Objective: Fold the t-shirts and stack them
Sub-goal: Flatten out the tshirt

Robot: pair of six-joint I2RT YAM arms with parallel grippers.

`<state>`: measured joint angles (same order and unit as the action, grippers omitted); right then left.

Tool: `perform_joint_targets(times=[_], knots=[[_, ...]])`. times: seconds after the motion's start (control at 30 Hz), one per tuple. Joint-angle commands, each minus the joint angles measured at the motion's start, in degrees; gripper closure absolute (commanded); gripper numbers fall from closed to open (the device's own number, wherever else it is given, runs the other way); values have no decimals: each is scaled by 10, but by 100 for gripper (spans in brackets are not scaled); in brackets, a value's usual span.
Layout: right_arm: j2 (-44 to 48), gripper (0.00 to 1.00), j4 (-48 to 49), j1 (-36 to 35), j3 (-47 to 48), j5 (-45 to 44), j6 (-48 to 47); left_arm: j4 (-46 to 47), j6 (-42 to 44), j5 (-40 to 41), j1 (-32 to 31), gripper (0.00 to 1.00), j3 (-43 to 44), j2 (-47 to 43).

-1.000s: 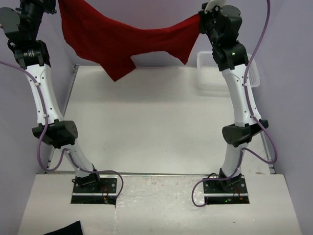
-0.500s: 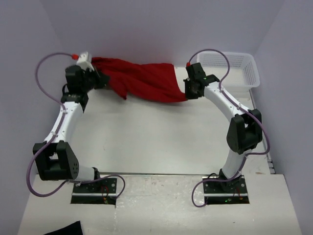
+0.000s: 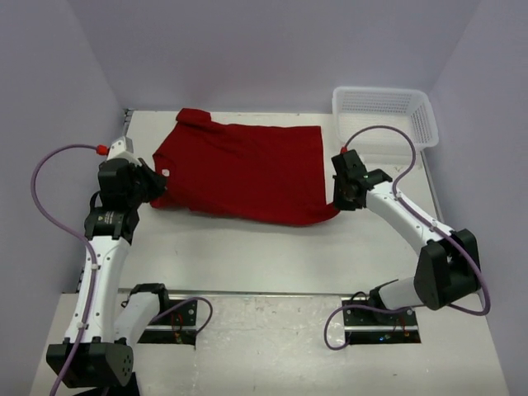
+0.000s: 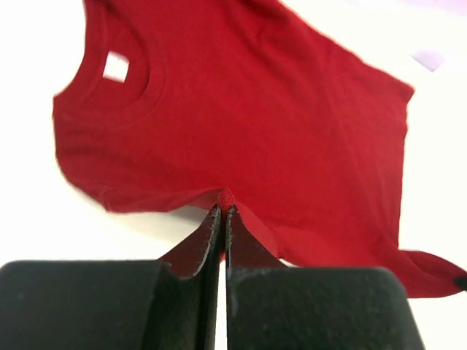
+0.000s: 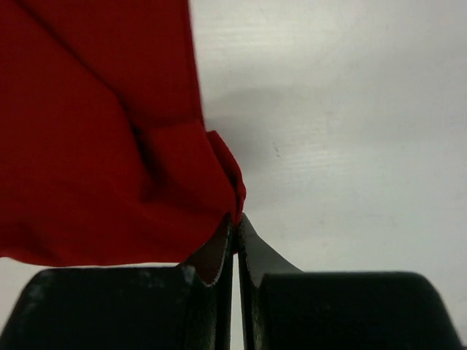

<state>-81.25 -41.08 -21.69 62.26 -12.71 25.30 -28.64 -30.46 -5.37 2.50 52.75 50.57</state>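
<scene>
The red t-shirt (image 3: pixel 239 169) lay spread on the table (image 3: pixel 247 256). The left gripper (image 4: pixel 222 211) and right gripper (image 5: pixel 235 219) each pinched 1 edge of it tight. A hard tug could wrinkle or drag it.

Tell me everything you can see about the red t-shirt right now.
The t-shirt is plain dark red cloth, short-sleeved, with a white label inside the collar. It lies spread, slightly rumpled, on the white table, collar leftward. The left gripper pinches its near-left edge; the right gripper pinches its near-right corner.
</scene>
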Motion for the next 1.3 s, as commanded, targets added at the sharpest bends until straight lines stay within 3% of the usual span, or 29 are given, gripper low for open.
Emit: perform_joint_targets(times=[0.0,0.33,0.57,0.83,0.9,0.93,0.97,1.03,1.07,1.13,1.27], knots=[[17,100,5,2,-36,-45,19,-85,-18,19,0,100,-7,-16],[99,100,5,0,-79,-12,41,-167,-68,129,0,100,-9,-107],[113,100,2,0,-101,-3,43,-221,-122,242,0,100,16,-156],[139,100,-6,-15,-98,-12,46,-246,-132,308,0,100,31,-184],[164,100,15,-28,-100,-14,33,-225,-97,267,0,100,36,-191],[178,100,21,-33,-94,-23,27,-171,-74,240,0,100,34,-197],[208,100,26,-37,-87,-34,13,-136,-51,170,0,100,30,-208],[238,100,49,-53,-48,-56,-13,-36,-7,107,1,100,35,-216],[265,100,61,-60,-32,-64,-43,0,15,23,0,100,44,-210],[281,100,85,-68,36,-72,-80,63,50,-46,0,100,92,-177],[264,100,51,-85,216,-72,-134,102,90,-83,0,100,204,-129]])
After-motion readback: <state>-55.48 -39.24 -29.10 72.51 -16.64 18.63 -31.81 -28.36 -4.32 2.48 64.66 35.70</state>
